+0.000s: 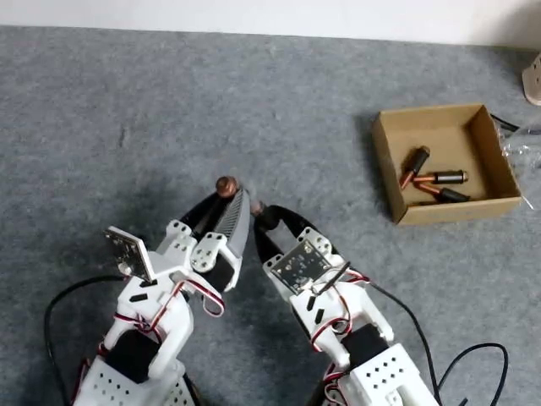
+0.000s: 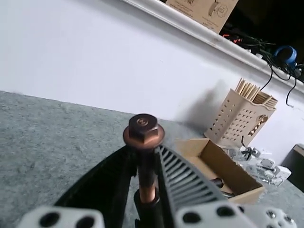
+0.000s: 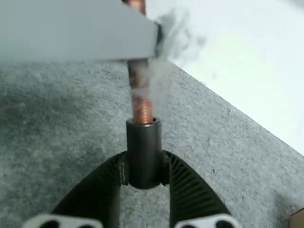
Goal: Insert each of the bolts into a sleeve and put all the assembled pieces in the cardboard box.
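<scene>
My left gripper (image 1: pixel 226 200) is shut on a copper bolt (image 1: pixel 225 184), its hex head (image 2: pixel 144 129) standing above the fingers and its shank (image 2: pixel 146 173) clamped between them. Just to its right, my right gripper (image 1: pixel 265 222) is shut on a black sleeve (image 3: pixel 143 152). The bolt's threaded tip (image 3: pixel 141 108) sits in the sleeve's open mouth. The left gripper's pale finger (image 3: pixel 76 28) crosses close above the sleeve. The cardboard box (image 1: pixel 499 161) stands to the right on the grey mat and holds three assembled pieces (image 1: pixel 439 178).
A beige slatted holder (image 2: pixel 243 114) and clear bags of parts (image 2: pixel 259 164) lie beyond the box (image 2: pixel 197 147), near the wall. Black cables (image 1: pixel 473 355) trail by the arm bases. Open grey mat (image 1: pixel 169 101) stretches to the left and ahead.
</scene>
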